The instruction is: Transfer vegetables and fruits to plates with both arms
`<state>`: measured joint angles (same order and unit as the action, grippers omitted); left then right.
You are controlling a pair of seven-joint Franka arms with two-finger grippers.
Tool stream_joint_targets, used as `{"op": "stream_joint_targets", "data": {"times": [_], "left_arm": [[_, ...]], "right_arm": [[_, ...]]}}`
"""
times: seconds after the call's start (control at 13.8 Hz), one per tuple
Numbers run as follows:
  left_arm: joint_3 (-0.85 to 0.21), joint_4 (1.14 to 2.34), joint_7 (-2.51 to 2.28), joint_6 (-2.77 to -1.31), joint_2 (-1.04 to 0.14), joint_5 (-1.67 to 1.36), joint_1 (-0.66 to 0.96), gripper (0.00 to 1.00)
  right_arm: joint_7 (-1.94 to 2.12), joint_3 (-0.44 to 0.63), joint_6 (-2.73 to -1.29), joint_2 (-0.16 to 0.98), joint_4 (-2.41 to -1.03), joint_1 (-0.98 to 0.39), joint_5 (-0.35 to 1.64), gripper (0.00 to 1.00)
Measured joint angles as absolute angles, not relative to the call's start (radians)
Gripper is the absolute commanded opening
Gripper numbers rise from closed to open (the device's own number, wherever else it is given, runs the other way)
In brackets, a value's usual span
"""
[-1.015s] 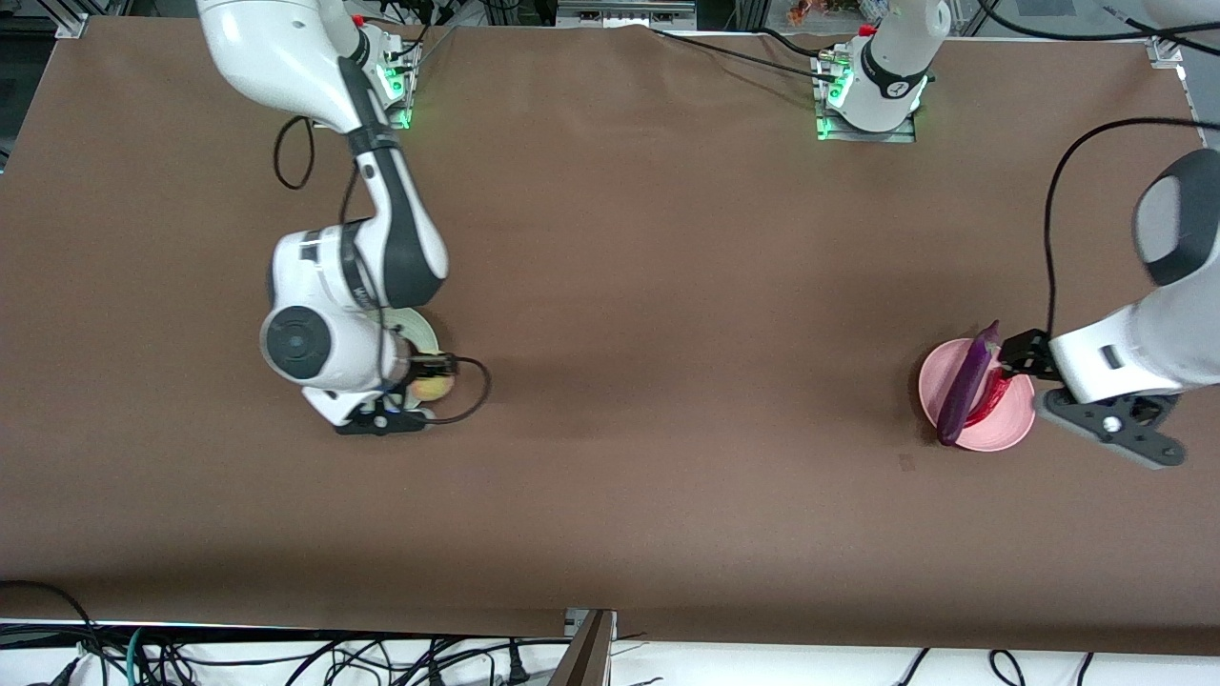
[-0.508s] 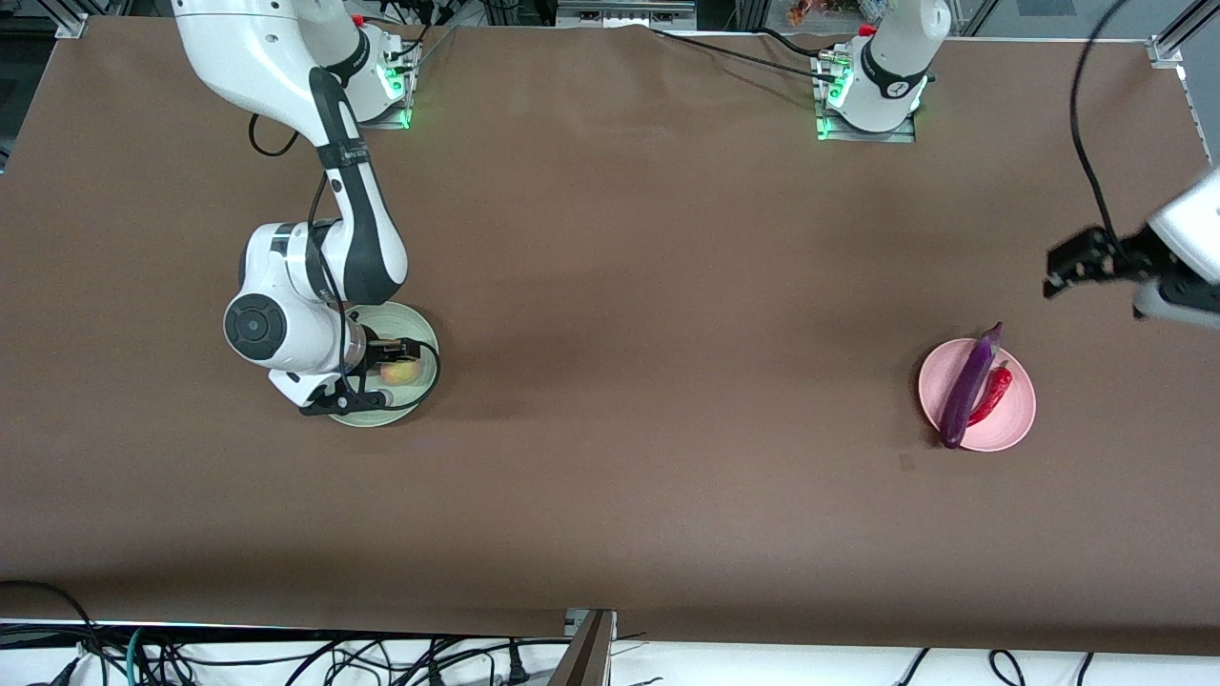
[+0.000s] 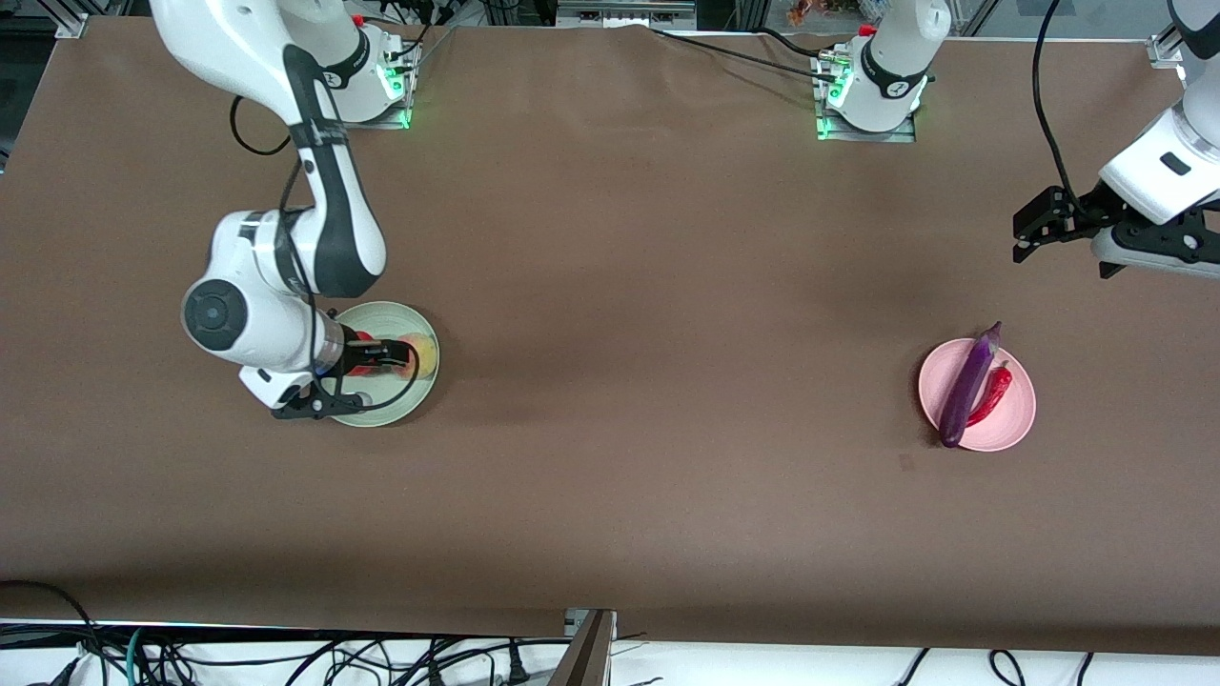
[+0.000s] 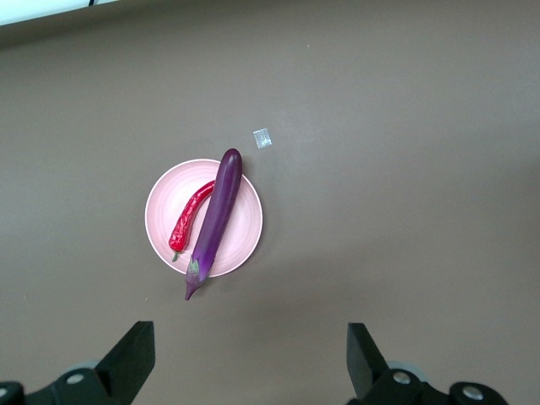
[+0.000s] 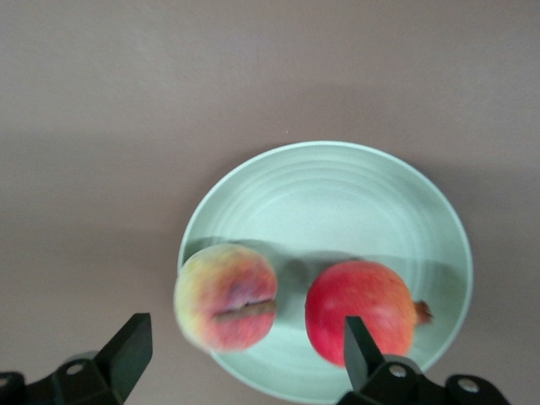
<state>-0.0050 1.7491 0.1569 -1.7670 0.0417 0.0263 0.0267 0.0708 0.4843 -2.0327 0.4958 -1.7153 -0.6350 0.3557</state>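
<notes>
Brown cloth-covered worktop (image 3: 648, 238) fills frame, faintly creased near top edge. Black cables (image 3: 286, 657) tangled on white floor strip along bottom. Metal frame rails (image 3: 620, 11) at top. Even overhead light, soft shadows.

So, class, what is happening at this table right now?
Two robot arms are sorting produce onto plates. The eggplant and chili pepper lie side by side on the pink plate; the open left gripper is up over bare table, holding nothing. The right gripper hangs open over the green plate, where the pomegranate sits and the peach rests at the rim.
</notes>
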Motion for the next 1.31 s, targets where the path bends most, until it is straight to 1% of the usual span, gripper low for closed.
{"op": "stream_joint_targets", "data": {"times": [0.22,0.29,0.44,0.58,0.65,0.8,1.02,1.09,1.31], "left_arm": [[-0.004,1.732,0.151,-1.720,0.029,0.026,0.027,1.00],[-0.001,1.729,0.150,-1.710,0.029,0.026,0.025,1.00],[0.002,1.726,0.149,-1.705,0.029,0.026,0.023,1.00],[0.001,1.725,0.146,-1.704,0.029,0.026,0.023,1.00],[0.002,1.724,0.145,-1.704,0.028,0.026,0.023,1.00],[0.003,1.724,0.144,-1.703,0.028,0.026,0.023,1.00],[0.002,1.723,0.143,-1.703,0.028,0.026,0.023,1.00],[0.001,1.723,0.143,-1.703,0.028,0.026,0.023,1.00],[-0.002,1.723,0.143,-1.703,0.028,0.026,0.023,1.00]], "right_arm": [[0.079,0.500,-1.925,0.370,-1.688,-0.635,0.273,1.00],[0.079,0.511,-1.859,0.333,-1.657,-0.635,0.238,1.00],[0.082,0.550,-1.662,0.289,-1.558,-0.634,0.220,1.00],[0.085,0.567,-1.457,0.272,-1.433,-0.632,0.218,1.00],[0.085,0.566,-1.394,0.262,-1.383,-0.633,0.215,1.00],[0.084,0.564,-1.361,0.232,-1.348,-0.635,0.206,1.00],[0.083,0.558,-1.374,0.204,-1.402,-0.629,0.173,1.00],[0.083,0.526,-1.387,0.197,-1.425,-0.605,0.153,1.00],[0.083,0.309,-1.408,0.173,-1.460,-0.418,0.103,1.00]]}}
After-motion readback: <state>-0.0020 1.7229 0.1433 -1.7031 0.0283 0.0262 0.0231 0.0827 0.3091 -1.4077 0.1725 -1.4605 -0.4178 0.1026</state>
